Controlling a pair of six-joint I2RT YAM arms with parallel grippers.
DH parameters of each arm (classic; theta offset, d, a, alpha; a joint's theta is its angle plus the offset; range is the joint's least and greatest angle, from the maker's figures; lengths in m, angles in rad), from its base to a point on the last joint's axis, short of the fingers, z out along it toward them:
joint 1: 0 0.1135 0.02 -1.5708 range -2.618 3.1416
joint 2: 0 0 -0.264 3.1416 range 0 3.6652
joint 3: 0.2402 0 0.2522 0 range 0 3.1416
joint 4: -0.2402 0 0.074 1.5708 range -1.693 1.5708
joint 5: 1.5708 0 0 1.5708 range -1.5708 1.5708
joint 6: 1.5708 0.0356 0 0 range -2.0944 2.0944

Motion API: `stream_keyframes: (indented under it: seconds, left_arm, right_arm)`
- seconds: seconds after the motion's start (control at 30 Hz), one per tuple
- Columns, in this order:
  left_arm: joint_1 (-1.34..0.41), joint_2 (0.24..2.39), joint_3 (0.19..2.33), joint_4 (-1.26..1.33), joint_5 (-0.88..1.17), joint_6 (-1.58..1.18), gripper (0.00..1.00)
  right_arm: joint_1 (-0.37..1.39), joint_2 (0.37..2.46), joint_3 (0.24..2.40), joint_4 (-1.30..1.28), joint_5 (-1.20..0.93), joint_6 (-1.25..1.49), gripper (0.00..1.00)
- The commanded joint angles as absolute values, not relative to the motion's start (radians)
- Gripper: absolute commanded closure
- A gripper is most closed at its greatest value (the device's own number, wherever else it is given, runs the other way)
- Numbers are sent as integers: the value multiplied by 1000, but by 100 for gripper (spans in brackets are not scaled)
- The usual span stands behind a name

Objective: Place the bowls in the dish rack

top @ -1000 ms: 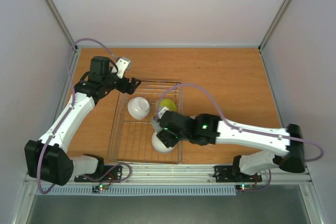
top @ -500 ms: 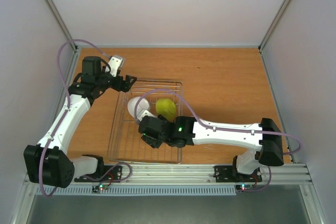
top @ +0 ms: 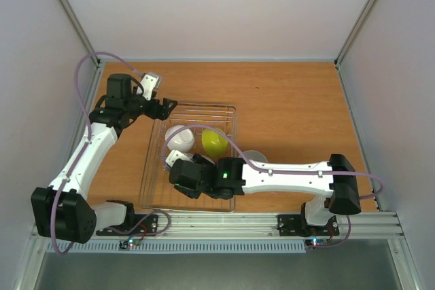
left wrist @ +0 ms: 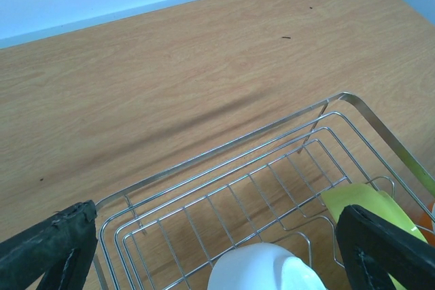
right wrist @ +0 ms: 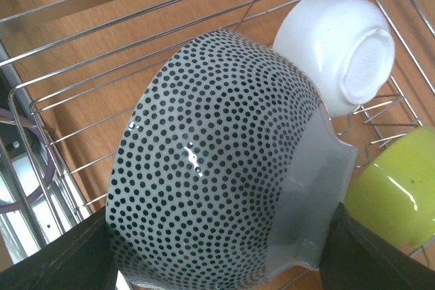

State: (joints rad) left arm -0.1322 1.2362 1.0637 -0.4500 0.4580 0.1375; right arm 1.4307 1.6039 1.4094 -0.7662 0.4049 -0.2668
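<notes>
Right arm (top: 285, 174) with gripped dotted bowl (right wrist: 211, 161) across dish rack's (top: 204, 105) 6 o'clock half, white bowl (top: 181, 140) and yellow-green bowl (top: 214, 141) at 12 o'clock, left gripper (top: 167, 108) over 11 o'clock corner, free table (top: 292, 106) toward 2 o'clock

The dish rack (top: 153, 185) is shiny metal wire, the worktop (left wrist: 170, 66) matt wood grain, and the white bowl (right wrist: 336, 45), yellow-green bowl (right wrist: 387, 195) and dotted bowl (right wrist: 211, 161) are smooth and glossy.

Silver wire dish rack (top: 158, 181) holds an upturned white bowl (right wrist: 340, 49) with the yellow-green bowl (right wrist: 387, 195) just beside it at three o'clock. At six o'clock, the black-dotted white bowl (right wrist: 211, 161) hangs tilted in my right gripper (right wrist: 217, 252).
</notes>
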Motion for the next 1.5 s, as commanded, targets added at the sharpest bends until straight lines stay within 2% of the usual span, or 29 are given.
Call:
stream_keyframes:
  seconds: [0.0,0.3,0.97,1.2,1.3,1.4,1.47]
  left_arm:
    - [-127,1215,1052,-388,437,124,4]
    - [-127,1212,1045,-388,443,122,4]
    - [-126,1209,1035,-379,448,120,4]
    - [-126,1225,1038,-377,449,119,4]
    - [-126,1228,1039,-378,452,120,4]
    - [-126,1229,1039,-379,452,120,4]
    - [-126,1230,1038,-379,453,121,4]
  right_arm:
    - [1436,1658,1445,-696,403,-290,99]
    - [1434,1762,1491,-685,396,-308,99]
    - [1437,2017,1631,-799,616,-325,94]
    - [1436,2059,1638,-788,636,-334,83]
    - [1436,2066,1636,-779,634,-339,74]
    - [1436,2066,1630,-767,621,-348,61]
    - [1438,2059,1623,-753,599,-353,45]
